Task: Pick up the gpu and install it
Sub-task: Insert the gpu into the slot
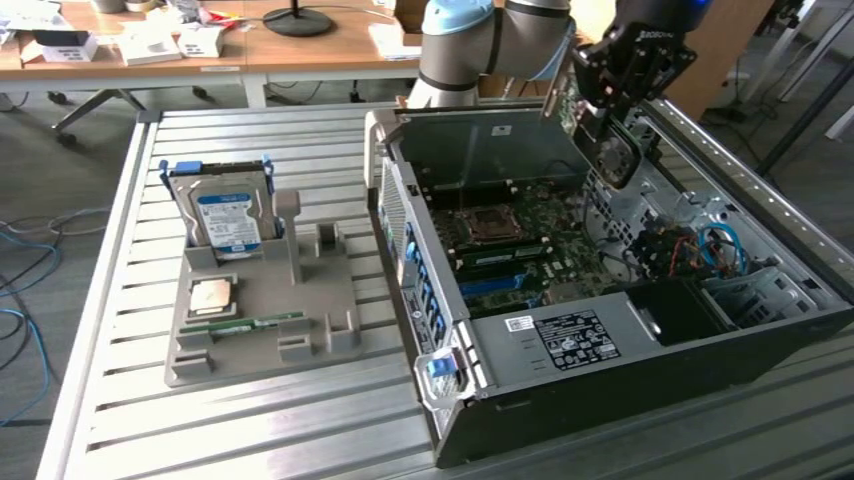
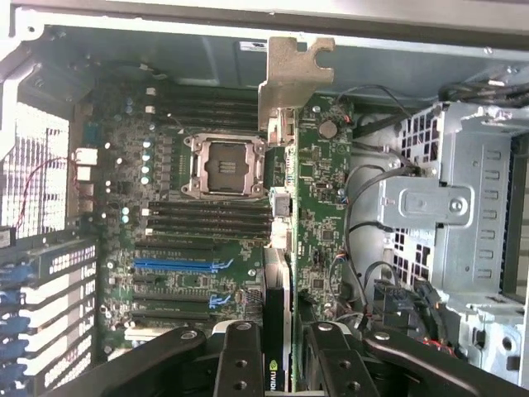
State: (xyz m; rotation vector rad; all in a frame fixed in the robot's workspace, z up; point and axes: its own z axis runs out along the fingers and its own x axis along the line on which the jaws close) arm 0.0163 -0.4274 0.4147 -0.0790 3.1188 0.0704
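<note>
Gripper (image 1: pixel 611 105) clamped the gpu (image 1: pixel 615 155), the card edge-on between its fingers (image 2: pixel 240 360), with the bracket (image 2: pixel 293 70) at the end far from them. Gpu hung just below the gripper above the open case (image 1: pixel 561 345), motherboard (image 2: pixel 198 231) beyond it.

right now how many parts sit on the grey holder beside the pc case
3: hard drive upright at the far end, square processor chip flat in the middle, green memory stick lying nearer the camera. None seems hidden.
</note>
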